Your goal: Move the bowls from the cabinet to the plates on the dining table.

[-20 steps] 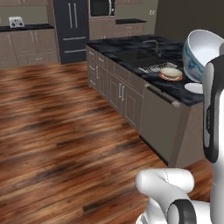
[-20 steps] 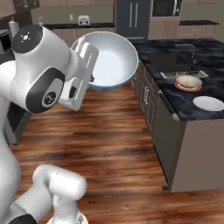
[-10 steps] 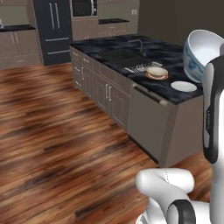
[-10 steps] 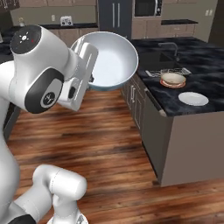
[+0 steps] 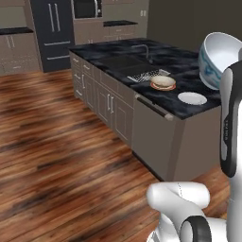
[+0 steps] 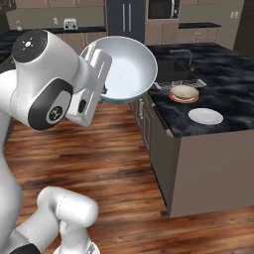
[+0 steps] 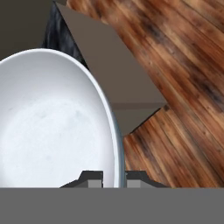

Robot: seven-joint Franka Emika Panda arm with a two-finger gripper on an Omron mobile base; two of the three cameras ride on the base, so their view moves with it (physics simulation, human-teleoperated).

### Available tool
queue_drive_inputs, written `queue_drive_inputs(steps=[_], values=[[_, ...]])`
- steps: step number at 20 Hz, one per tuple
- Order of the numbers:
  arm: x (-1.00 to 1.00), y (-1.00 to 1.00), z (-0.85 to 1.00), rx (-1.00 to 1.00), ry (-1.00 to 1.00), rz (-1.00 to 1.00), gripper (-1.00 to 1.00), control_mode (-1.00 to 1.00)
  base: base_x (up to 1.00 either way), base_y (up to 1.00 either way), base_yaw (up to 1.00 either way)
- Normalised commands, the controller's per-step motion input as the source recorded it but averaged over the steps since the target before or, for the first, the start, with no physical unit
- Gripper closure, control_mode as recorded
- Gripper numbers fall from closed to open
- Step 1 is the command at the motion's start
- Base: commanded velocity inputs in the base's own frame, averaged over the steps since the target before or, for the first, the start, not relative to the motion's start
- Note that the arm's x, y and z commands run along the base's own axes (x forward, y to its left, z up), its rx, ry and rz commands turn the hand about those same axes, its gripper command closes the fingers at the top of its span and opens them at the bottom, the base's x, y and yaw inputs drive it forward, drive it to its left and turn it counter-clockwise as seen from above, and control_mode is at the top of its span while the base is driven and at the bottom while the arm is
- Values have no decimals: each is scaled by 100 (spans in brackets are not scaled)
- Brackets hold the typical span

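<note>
Now the jaws are clamped on the blue-patterned bowl's (image 5: 218, 56) rim, carrying it toward the worktop (image 6: 233, 94); next, lower it level onto the white plate (image 6: 206, 116).

Ahead of you the dining table (image 5: 189, 111) runs away to the right, sink (image 5: 124, 61) set in its far half. On the near end sits one plate (image 5: 192, 98); just behind it a bowl (image 5: 163, 82) rests on the other plate (image 5: 163, 87). A second bowl (image 6: 126, 69) hangs high above the floor (image 5: 56, 156), left of the table.
</note>
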Motion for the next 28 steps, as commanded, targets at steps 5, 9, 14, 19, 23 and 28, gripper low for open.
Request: queue_drive_inputs(steps=[5,9,14,19,23,28], values=[[0,0,0,0,0,0,100,100,53,-30,4],[0,0,0,0,0,0,100,100,56,-19,7],[0,0,0,0,0,0,100,100,58,-28,3],[0,0,0,0,0,0,100,100,50,-38,-1],[0,0,0,0,0,0,100,100,34,-35,-6],[0,0,0,0,0,0,100,100,42,-32,-4]])
